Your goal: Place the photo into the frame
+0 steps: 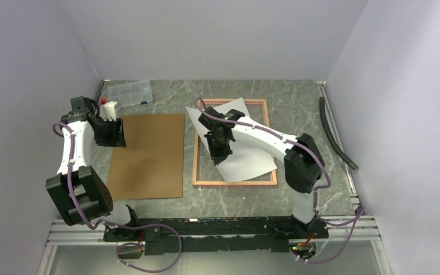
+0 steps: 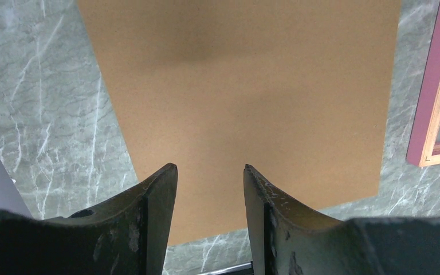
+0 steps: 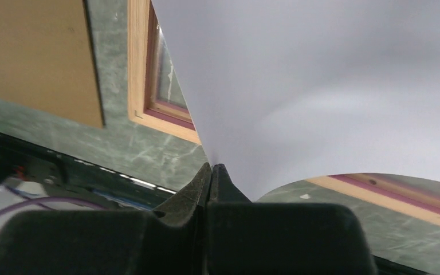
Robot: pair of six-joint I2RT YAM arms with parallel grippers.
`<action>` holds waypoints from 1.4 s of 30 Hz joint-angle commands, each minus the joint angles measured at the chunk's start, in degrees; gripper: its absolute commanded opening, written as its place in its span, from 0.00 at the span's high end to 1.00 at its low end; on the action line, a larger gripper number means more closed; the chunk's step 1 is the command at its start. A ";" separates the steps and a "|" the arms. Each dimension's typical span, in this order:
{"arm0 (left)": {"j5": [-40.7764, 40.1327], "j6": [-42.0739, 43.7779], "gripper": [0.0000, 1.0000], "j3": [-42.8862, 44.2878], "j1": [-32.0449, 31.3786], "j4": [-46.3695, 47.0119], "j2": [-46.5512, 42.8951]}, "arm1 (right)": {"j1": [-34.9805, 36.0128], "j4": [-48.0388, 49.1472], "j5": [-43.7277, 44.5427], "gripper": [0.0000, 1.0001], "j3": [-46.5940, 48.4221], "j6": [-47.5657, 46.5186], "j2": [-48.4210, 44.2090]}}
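The photo (image 1: 246,160) is seen with its white back up, lying askew across the frame (image 1: 235,183), which rests on the worktop (image 1: 298,114) with its tan side up. The far corner of the photo reaches over the far rail of the frame, so the photo is not yet seated inside. The right gripper (image 3: 212,167) is closed tight on the edge of the photo, and the sheet is bent upward from the fingers. In the top view this gripper (image 1: 217,154) is found over the left part of the frame opening.

The left gripper (image 2: 211,172) is held about half open, with nothing between its fingers (image 2: 160,189). It is placed above the far left part of the board (image 1: 149,154), which lies flat, just to the left of the frame and apart from it.
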 commanded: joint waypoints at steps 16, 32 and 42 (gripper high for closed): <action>1.99 2.08 0.47 -3.31 -0.19 1.57 -4.12 | -1.75 6.90 2.01 1.00 1.03 17.65 -5.80; 2.38 1.60 0.47 -2.29 -0.14 1.66 -2.64 | -3.31 6.82 7.48 1.00 -4.67 16.95 -6.69; 1.75 2.05 0.47 -2.25 -0.12 1.90 -2.11 | -3.22 8.80 4.41 1.00 -3.06 14.62 -2.91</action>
